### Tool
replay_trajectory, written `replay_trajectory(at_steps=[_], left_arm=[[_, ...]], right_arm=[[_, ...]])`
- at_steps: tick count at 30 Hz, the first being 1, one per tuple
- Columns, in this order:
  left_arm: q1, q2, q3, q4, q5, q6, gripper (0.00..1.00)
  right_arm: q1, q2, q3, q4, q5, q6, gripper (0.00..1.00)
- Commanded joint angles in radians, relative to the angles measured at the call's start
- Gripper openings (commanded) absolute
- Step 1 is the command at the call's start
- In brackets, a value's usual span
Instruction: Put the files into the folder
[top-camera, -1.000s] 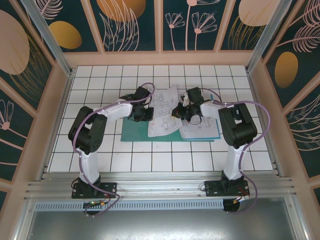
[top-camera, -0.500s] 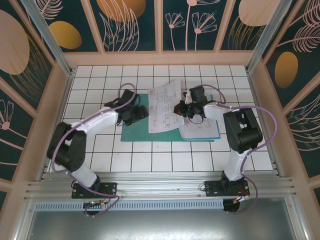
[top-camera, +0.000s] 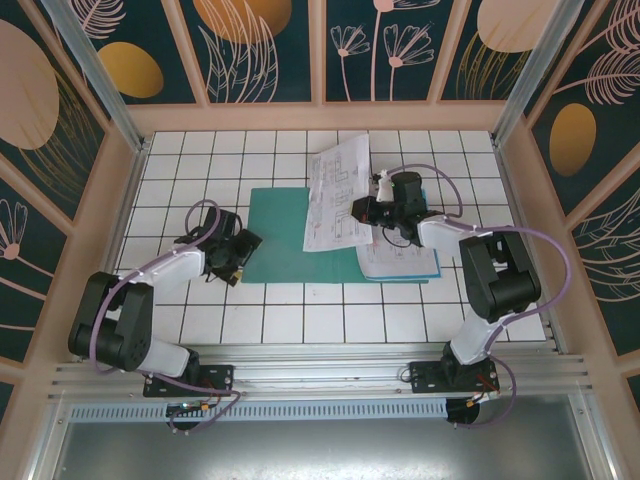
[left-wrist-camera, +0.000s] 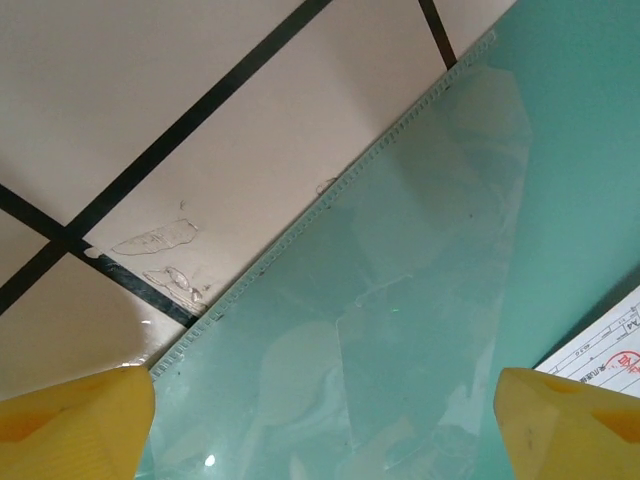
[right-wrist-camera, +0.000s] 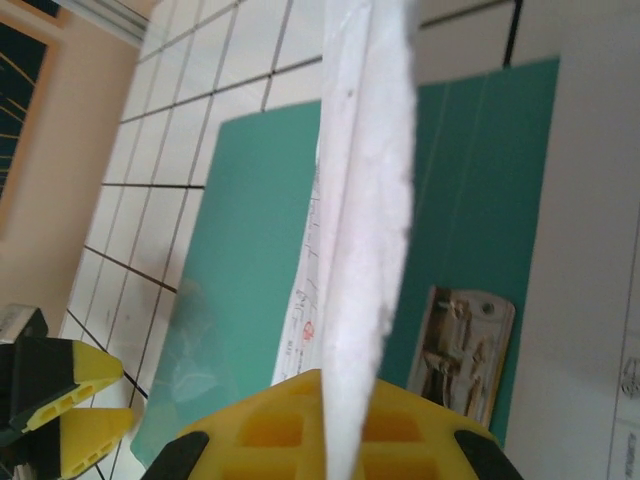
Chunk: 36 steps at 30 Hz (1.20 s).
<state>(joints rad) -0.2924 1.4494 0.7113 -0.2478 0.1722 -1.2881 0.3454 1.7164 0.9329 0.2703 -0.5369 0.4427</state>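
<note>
Top view, folder: the folder (top-camera: 280, 238) lies open and flat on the tiled surface (top-camera: 200, 160). Its green left cover is bare, and one printed sheet (top-camera: 405, 262) lies on its right half.
Top view, files: the files (top-camera: 338, 190) are white pages with black line drawings. They are lifted and tilted above the fold, and their far end reaches past the folder's back edge.
Top view, claws: my right claw (top-camera: 368, 212) is closed on the files' right edge. My left claw (top-camera: 238, 252) sits at the folder's left edge.
Left wrist, claw: the fingertips (left-wrist-camera: 70, 420) are spread wide and grip nothing. The glossy cover lies below, its ribbed edge against the tile.
Right wrist, files: I see them edge-on, pinched between my yellow pads (right-wrist-camera: 300, 430). They are thin, so I expect them to flop.
Right wrist, clip: a metal clip (right-wrist-camera: 465, 345) sits on the green inner face, just beside the lying sheet.
Step, my judgement: I should lower the pages squarely onto the right half, with their edges inside the cover, before letting go. The left claw could pin the cover so it does not slide.
</note>
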Motion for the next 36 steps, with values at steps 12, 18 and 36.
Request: replay_trajectory(at_steps=[12, 18, 36], left_arm=[[0.008, 0.033, -0.027, 0.095, 0.090, -0.065, 0.88], [0.008, 0.032, -0.036, 0.070, 0.077, -0.045, 0.88], [0.008, 0.040, -0.064, 0.070, 0.070, -0.028, 0.88]], right_arm=[[-0.013, -0.059, -0.084, 0.194, -0.053, -0.042, 0.00], [-0.012, -0.064, -0.101, 0.229, -0.068, -0.044, 0.00], [0.007, -0.053, -0.140, 0.249, -0.147, -0.047, 0.00]])
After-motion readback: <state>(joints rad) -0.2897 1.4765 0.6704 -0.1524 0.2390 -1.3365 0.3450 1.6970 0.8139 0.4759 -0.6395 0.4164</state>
